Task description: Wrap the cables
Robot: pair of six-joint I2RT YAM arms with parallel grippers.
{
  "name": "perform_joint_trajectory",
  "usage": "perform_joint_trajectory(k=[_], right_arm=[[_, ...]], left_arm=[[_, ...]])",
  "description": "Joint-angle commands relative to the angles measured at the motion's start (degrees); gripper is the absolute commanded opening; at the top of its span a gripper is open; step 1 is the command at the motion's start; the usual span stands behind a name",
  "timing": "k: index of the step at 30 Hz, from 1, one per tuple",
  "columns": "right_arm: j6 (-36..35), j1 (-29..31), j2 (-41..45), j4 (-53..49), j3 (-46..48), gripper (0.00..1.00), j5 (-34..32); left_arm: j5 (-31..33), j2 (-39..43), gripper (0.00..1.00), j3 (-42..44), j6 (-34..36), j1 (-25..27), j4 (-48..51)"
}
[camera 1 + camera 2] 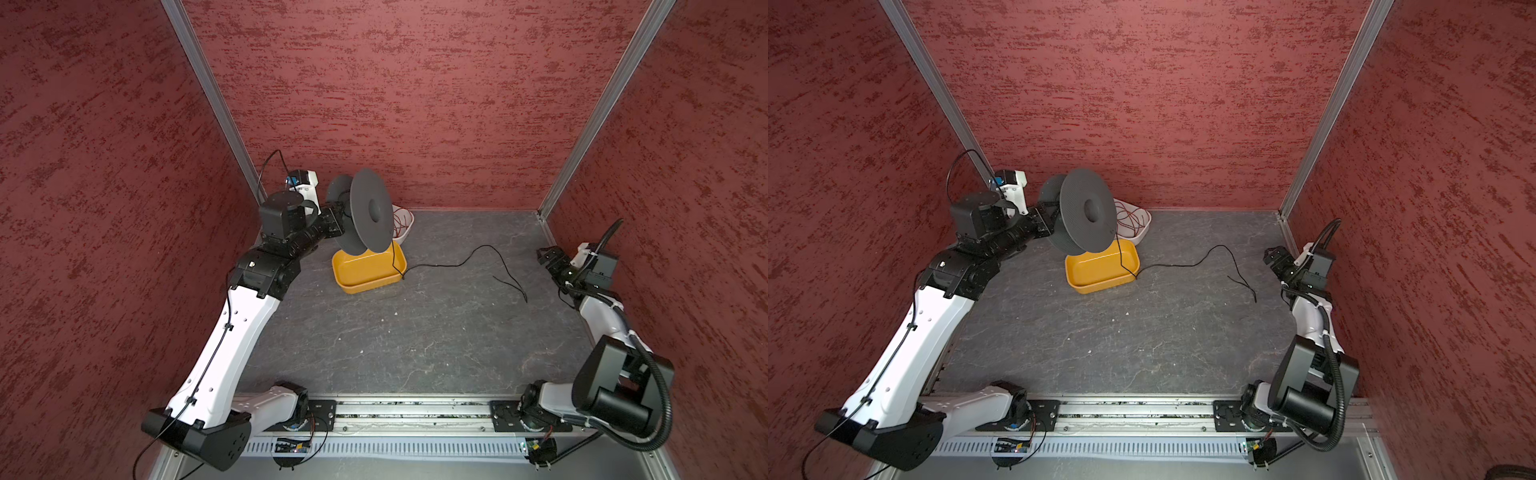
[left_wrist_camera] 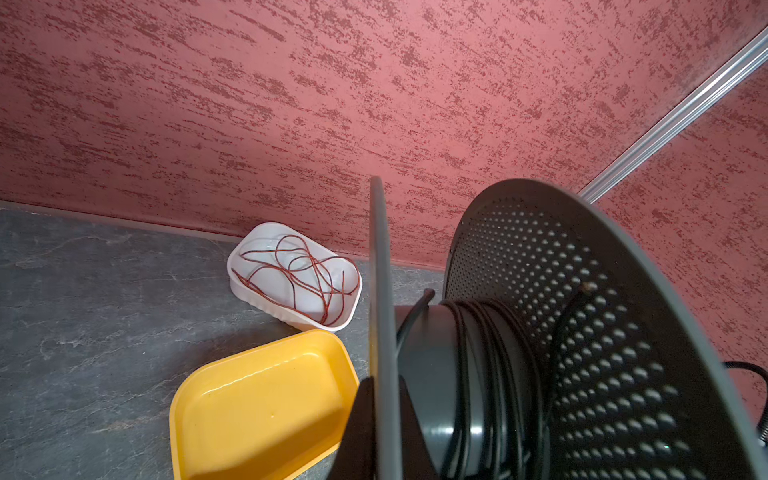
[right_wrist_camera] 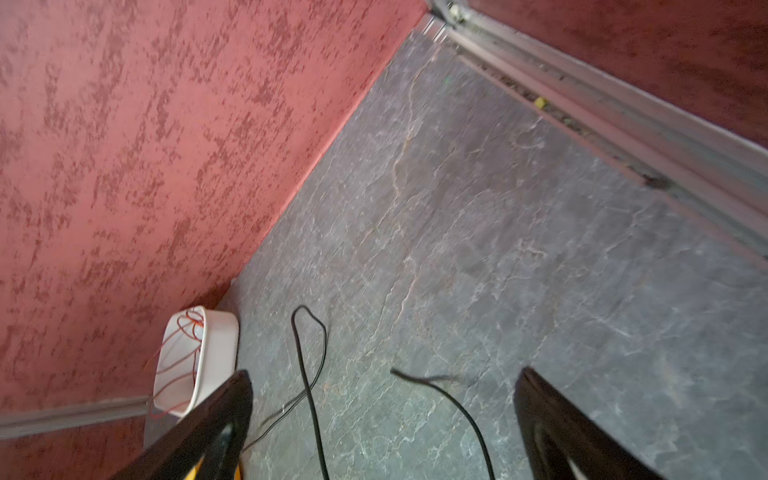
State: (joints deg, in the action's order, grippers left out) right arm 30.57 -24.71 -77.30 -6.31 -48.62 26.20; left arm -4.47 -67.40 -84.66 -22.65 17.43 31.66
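Note:
A thin black cable [image 1: 457, 264] [image 1: 1187, 264] runs from a dark grey spool [image 1: 365, 216] [image 1: 1088, 212] down across the yellow tray and then snakes right over the floor. Its free end [image 1: 525, 299] lies near my right gripper. Several turns are wound on the spool's hub [image 2: 490, 374]. My left gripper [image 1: 336, 218] [image 2: 384, 384] is shut on the edge of one spool flange and holds the spool up above the tray. My right gripper [image 1: 544, 255] [image 3: 384, 374] stands open above the floor, and the loose cable [image 3: 309, 386] lies beneath it untouched.
A yellow tray [image 1: 345, 286] [image 2: 257, 407] sits under the spool. Behind it, against the back wall, a white tray [image 1: 409, 226] [image 2: 249, 286] holds a tangled red wire [image 2: 299, 274]. Red walls close in the back and both sides.

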Motion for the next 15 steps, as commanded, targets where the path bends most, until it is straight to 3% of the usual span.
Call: perform_joint_trajectory(k=[1, 15], right_arm=[[-3.12, 3.67, -0.12, -0.29, -2.27, 0.99, 3.07], [-7.71, 26.09, 1.30, 24.35, 6.28, 0.93, 5.44]], left_arm=[[-0.69, 0.33, 0.00, -2.61, 0.07, 0.70, -6.31], [0.13, -1.22, 0.00, -4.59, -0.16, 4.33, -6.20]])
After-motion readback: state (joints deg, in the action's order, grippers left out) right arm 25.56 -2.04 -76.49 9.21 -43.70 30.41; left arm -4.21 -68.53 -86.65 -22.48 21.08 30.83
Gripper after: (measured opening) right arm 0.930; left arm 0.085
